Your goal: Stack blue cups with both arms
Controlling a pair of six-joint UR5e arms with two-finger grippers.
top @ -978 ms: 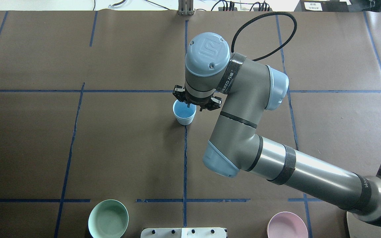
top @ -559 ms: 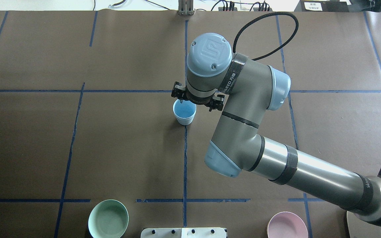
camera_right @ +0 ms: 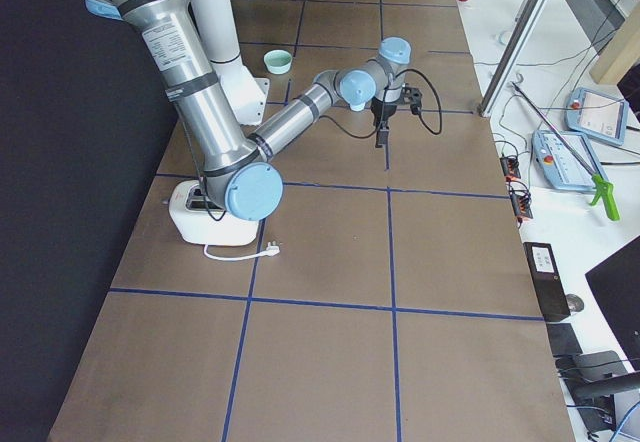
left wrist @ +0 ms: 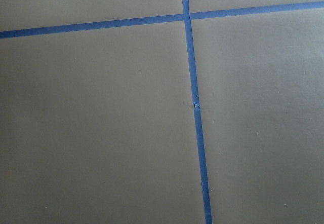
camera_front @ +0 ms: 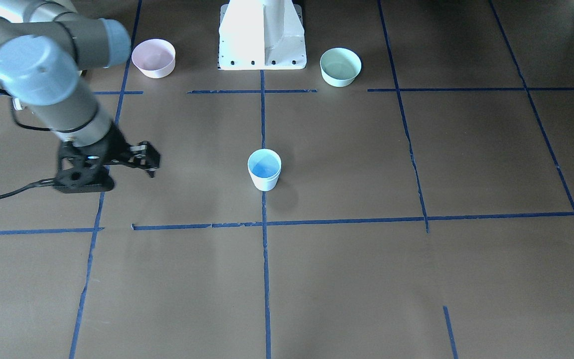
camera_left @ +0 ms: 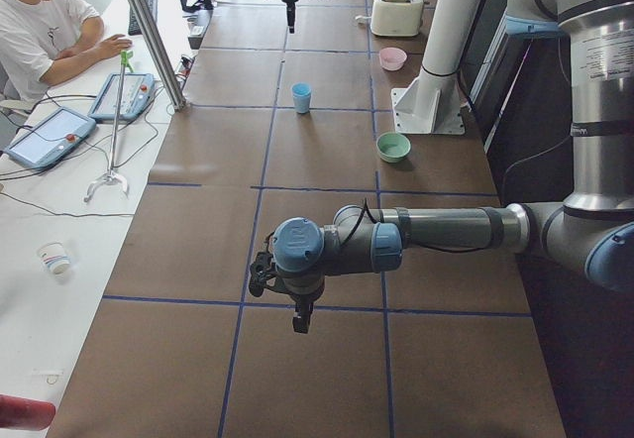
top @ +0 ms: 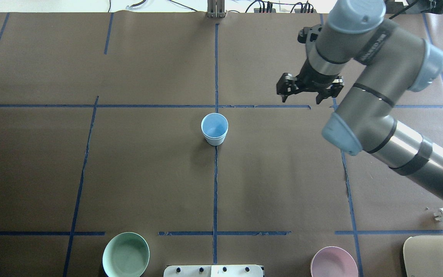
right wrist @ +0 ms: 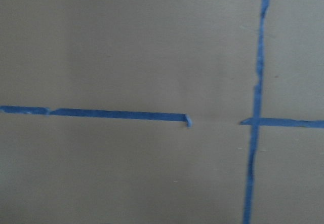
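Right gripper (top: 301, 99) hangs spread and empty, blue cups (top: 214, 129) well off to its side look already nested, so next is probably just parking the arm (top: 375, 96).

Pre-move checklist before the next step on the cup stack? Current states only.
1. Blue cup upright on the table: ok.
2. Second cup nested inside it: cannot tell.
3. Right end effector open, empty, apart from the cup: ok.
4. Left end effector open or shut: cannot tell, side view only.
5. Mint bowl and pink bowl apart from the cup: ok.
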